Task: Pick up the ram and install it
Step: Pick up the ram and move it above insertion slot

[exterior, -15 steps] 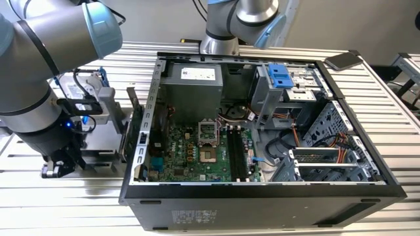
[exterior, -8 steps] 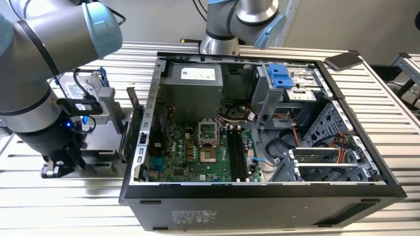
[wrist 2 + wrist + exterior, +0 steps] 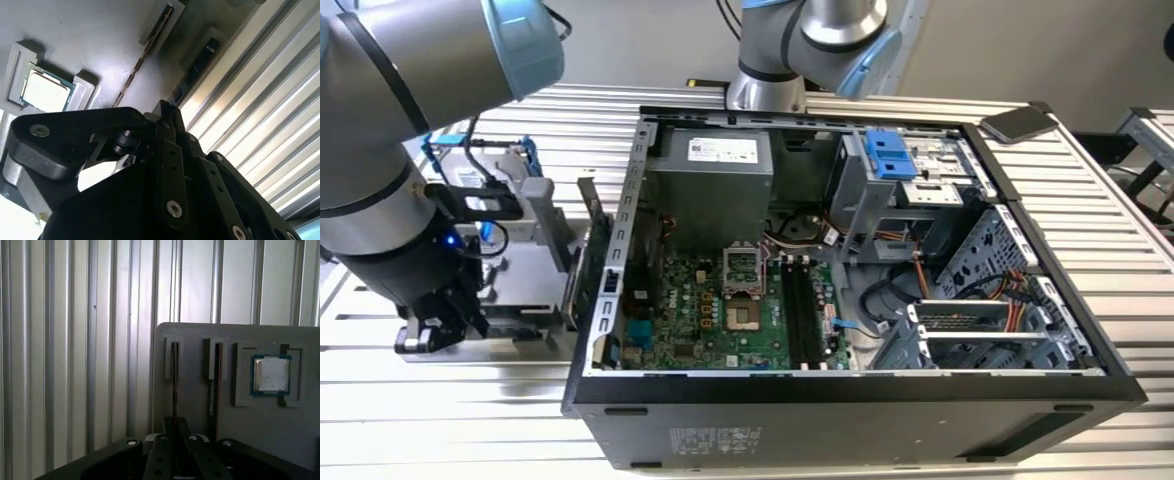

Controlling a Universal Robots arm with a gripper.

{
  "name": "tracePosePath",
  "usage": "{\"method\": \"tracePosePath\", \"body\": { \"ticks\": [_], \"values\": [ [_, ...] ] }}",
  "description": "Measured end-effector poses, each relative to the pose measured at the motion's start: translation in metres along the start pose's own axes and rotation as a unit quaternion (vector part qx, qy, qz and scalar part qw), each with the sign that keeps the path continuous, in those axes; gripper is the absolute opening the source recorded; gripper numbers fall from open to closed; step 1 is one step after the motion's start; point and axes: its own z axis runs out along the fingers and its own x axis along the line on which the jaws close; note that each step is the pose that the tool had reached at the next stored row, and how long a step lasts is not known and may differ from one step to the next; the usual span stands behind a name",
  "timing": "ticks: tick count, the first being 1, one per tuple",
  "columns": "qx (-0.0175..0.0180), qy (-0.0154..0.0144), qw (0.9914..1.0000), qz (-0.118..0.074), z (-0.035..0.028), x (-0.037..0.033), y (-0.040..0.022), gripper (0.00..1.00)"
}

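The ram (image 3: 174, 380) stands on edge in the slot of a grey holder tray (image 3: 240, 430) that lies farthest from the processor; in the second wrist view the ram (image 3: 200, 60) is a dark stick. My gripper (image 3: 175, 422) sits right over its near end, fingers drawn close on either side of the thin board. The second wrist view has the gripper (image 3: 167, 107) at the same slot's end. In the exterior view the gripper (image 3: 434, 335) hangs low over the tray (image 3: 520, 290), on the exterior view's left of the open computer case (image 3: 854, 385).
A second stick (image 3: 216, 380) stands in the neighbouring slot, and a processor (image 3: 271, 374) lies in its recess. Inside the case, the green board's black memory slots (image 3: 803, 310) run lengthwise. An upright card (image 3: 587, 240) stands between tray and case. The table is ribbed metal.
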Motion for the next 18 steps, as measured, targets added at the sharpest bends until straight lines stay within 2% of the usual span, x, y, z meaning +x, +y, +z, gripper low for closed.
{"method": "tracePosePath", "body": {
  "ticks": [8,13,18],
  "values": [
    [-0.0001,0.0,1.0,0.0,-0.0175,-0.0004,0.0002,0.0],
    [0.0,0.0,1.0,0.0,-0.0248,-0.0006,0.0002,0.0],
    [0.0,0.0,1.0,0.001,-0.0403,-0.0009,0.0004,0.0]
  ]
}}
